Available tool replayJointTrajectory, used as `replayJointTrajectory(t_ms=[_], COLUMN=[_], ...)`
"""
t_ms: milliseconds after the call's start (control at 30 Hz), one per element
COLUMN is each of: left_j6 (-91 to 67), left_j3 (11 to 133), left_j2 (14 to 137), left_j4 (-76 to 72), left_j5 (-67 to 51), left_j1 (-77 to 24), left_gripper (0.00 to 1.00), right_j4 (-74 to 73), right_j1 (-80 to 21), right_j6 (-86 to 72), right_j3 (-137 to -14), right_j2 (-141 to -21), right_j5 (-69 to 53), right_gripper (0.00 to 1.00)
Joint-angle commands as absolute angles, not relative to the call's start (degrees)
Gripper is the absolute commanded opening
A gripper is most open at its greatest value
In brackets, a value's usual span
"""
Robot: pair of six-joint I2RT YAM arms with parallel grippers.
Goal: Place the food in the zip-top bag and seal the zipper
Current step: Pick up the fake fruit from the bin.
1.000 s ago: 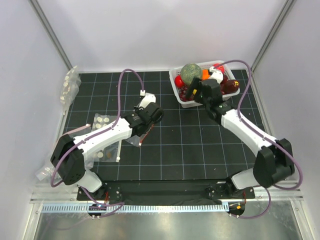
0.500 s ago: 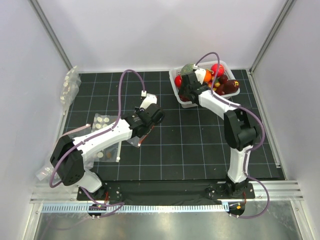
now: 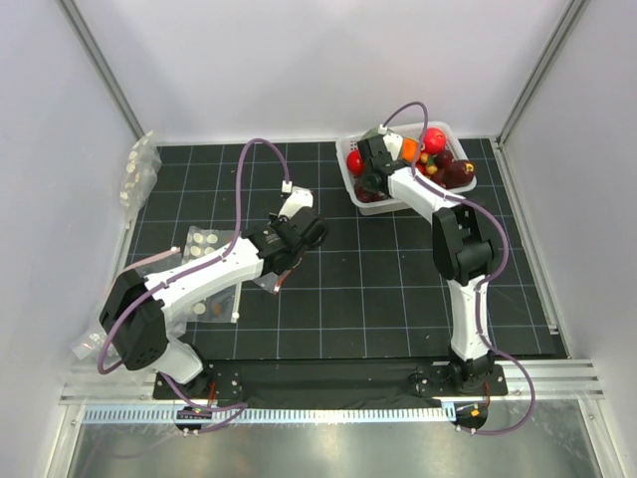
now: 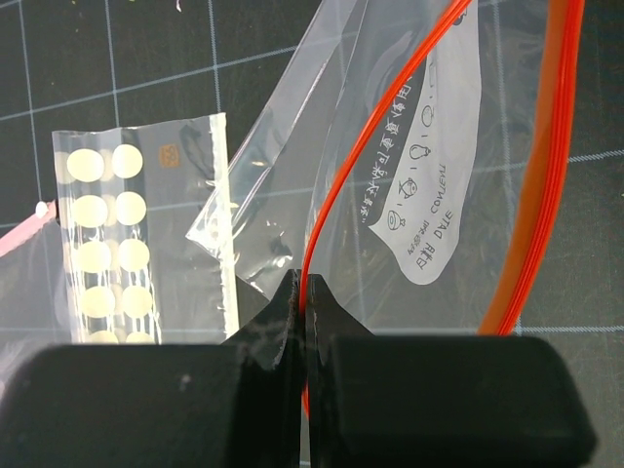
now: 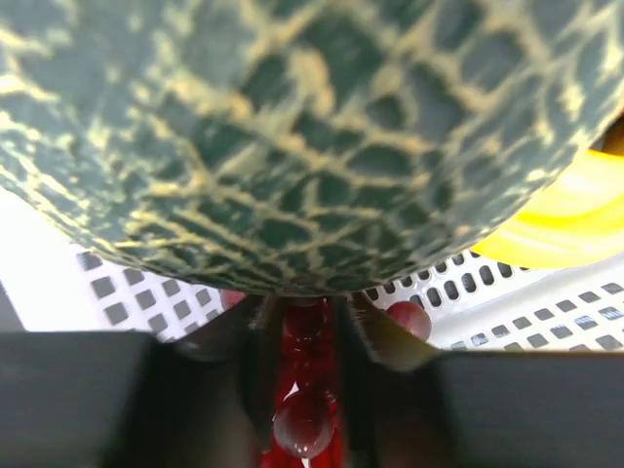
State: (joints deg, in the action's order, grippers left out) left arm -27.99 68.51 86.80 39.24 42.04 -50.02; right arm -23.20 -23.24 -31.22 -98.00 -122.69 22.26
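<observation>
top view: over the last second the right arm has folded up and driven its wrist down into the basket [image 3: 472, 175], so the right gripper [image 3: 370, 185] now sits low among the fruit at the basket's left end. the green melon, plain to see a second ago, is now mostly covered by that wrist. the left gripper [image 3: 283, 271] has not moved and holds the zip-top bag [image 3: 261, 281] up off the mat. i judge that the pick of the first fruit has begun and the bag is waiting; nothing is in it yet.

left wrist view: the jaws are pressed together on the zipper [image 4: 336, 185], which rises straight out of the fingertips and curves up and away to the right. its other lip runs down the far right, so the mouth stands open. a packet of pale discs [image 4: 117, 234] lies flat to the gripper's left. the bag's bottom is cut off by the frame.

right wrist view: the melon [image 5: 312, 136] looms directly ahead of the gripper and fills most of the frame, with a yellow banana [image 5: 556, 224] off to the right. the jaws have drawn in from wide and now flank a dark red fruit [image 5: 304, 409] lying between the fingers [image 5: 255, 341]. they are blurred, so i cannot tell whether the pads already press on it. the fruit's outline is also unclear: it looks like several glossy beads, not one ball.
</observation>
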Motion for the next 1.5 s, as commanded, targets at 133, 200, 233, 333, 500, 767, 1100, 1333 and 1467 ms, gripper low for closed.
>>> replayJointTrajectory(t_ms=[133, 200, 233, 333, 500, 767, 1100, 1333, 1467], left_j6=[-27.77, -27.77, -27.77, -27.77, -27.60, -27.51, -27.77, -26.72, -26.28], left_j3=[68.91, 68.91, 68.91, 68.91, 69.08, 69.17, 69.61, 73.73, 79.00], left_j2=[84.99, 84.90, 84.90, 84.99, 85.25, 85.52, 85.52, 88.23, 91.93], left_j4=[38.23, 38.32, 38.32, 38.32, 38.41, 38.58, 38.76, 40.08, 42.36], left_j5=[43.95, 43.95, 43.95, 43.95, 44.12, 44.21, 43.42, 41.23, 38.95], left_j1=[-50.54, -50.62, -50.54, -50.62, -50.63, -50.63, -50.63, -50.63, -50.63], left_gripper=[0.00, 0.01, 0.00, 0.00, 0.00, 0.00, 0.01, 0.00, 0.00], right_j4=[-25.66, -25.23, -24.96, -23.12, -20.66, -17.93, -16.34, -14.68, -14.07], right_j1=[-23.47, -23.47, -23.47, -23.47, -23.47, -23.47, -23.73, -25.57, -26.36], right_j6=[-32.09, -31.38, -30.51, -28.84, -26.81, -25.49, -24.34, -26.46, -27.07], right_j3=[-100.02, -99.06, -98.62, -96.42, -93.61, -90.18, -84.91, -76.03, -70.34], right_j2=[-115.23, -112.87, -112.16, -109.00, -104.95, -99.59, -88.97, -76.76, -68.84], right_j5=[16.43, 18.18, 18.72, 21.08, 23.81, 25.75, 22.78, 16.72, 12.22], right_gripper=[0.14, 0.11, 0.06, 0.02, 0.01, 0.01, 0.01, 0.01, 0.01])
